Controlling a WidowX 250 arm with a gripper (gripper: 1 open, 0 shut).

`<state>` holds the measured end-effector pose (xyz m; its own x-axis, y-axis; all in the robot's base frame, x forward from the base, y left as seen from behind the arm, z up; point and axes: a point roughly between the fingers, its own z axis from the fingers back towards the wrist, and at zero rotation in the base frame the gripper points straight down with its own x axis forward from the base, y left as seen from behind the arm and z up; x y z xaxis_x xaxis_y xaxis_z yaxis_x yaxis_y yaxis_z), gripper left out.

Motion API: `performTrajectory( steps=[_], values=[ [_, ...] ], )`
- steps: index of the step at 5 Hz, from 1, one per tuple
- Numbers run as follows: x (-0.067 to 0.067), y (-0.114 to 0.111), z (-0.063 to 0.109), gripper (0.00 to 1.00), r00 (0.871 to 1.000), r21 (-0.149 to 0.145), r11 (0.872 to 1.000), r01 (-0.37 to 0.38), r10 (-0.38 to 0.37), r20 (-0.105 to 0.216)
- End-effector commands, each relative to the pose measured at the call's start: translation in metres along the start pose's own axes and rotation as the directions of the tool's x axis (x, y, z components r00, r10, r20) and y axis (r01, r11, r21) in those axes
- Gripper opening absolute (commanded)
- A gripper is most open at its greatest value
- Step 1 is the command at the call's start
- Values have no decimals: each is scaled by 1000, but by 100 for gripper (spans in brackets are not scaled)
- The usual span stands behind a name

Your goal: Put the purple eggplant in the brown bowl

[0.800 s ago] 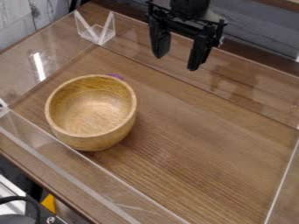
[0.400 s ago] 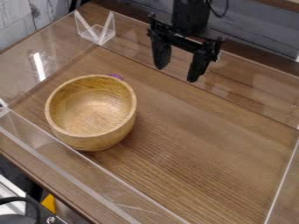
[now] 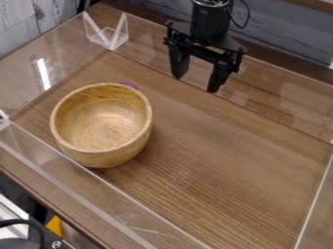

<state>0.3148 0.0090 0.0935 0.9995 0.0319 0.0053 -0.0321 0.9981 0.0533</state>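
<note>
Your gripper (image 3: 200, 74) had its two black fingers (image 3: 217, 76) spread wide apart with nothing between them, tips pointing straight down and hanging over bare wood near the back of the table (image 3: 221, 156). One finger sat a bit lower in the shot than the other, but both looked clear of the surface as far as I could tell. Above them the black wrist went straight up out of the top of the frame, so the whole hand was basically vertical.

Nothing was sitting right under or beside the fingers. The closest thing was the clear plastic stand (image 3: 107, 31) off to the left at the back edge, well apart from the gripper. The clear plastic walls (image 3: 78, 185) ran around the table edge, with a lot of glare on them.

The brown bowl (image 3: 101, 124) was at the left, nearer the camera, upright, and looked empty inside. It was well apart from your gripper, with open tabletop between the two.

The purple eggplant (image 3: 131, 86) was only a tiny purple sliver peeking out just behind the bowl's far rim, so the bowl was blocking nearly all of it. I couldn't tell if it touched the bowl.
</note>
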Motion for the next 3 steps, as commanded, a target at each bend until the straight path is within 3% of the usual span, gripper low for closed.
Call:
performTrajectory(
  steps=[1,3],
  values=[
    [7,8,7,100,998,15,1000,-27,26,64],
    [16,13,0,100,989,31,997,-70,65,129]
  ],
)
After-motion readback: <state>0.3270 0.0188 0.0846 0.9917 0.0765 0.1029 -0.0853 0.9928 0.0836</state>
